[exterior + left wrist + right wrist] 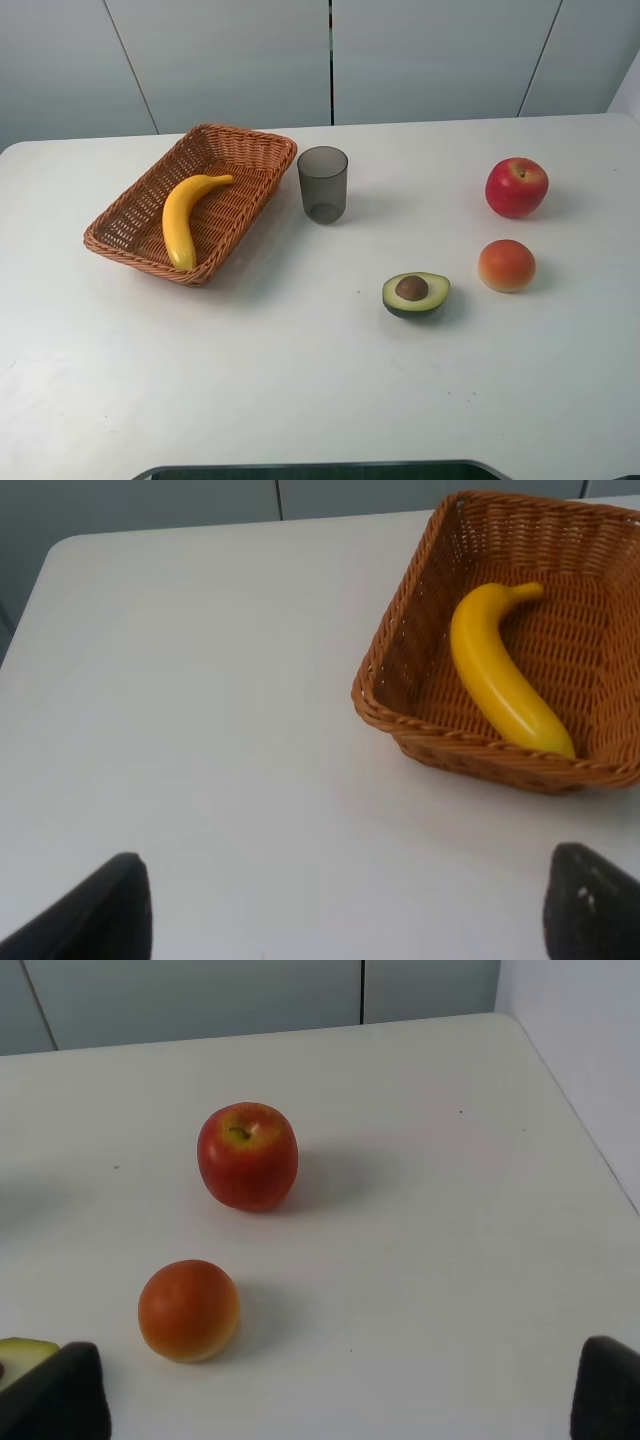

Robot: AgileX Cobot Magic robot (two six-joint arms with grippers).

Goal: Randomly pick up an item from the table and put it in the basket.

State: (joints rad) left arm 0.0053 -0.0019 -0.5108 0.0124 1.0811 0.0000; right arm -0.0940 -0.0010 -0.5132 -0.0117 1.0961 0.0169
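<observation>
The yellow banana (187, 217) lies inside the orange-brown wicker basket (130, 215) at the back left of the white table (300, 380). It also shows in the left wrist view (497, 676), lying along the floor of the basket (400, 650). My left gripper (345, 920) is open and empty, pulled back from the basket over bare table. My right gripper (330, 1400) is open and empty, near the fruits on the right. Neither gripper shows in the high view.
A grey translucent cup (323, 183) stands just right of the basket. A halved avocado (416, 294), an orange-red round fruit (506, 265) and a red apple (517, 186) sit on the right; the apple (247, 1155) and round fruit (189, 1309) show in the right wrist view.
</observation>
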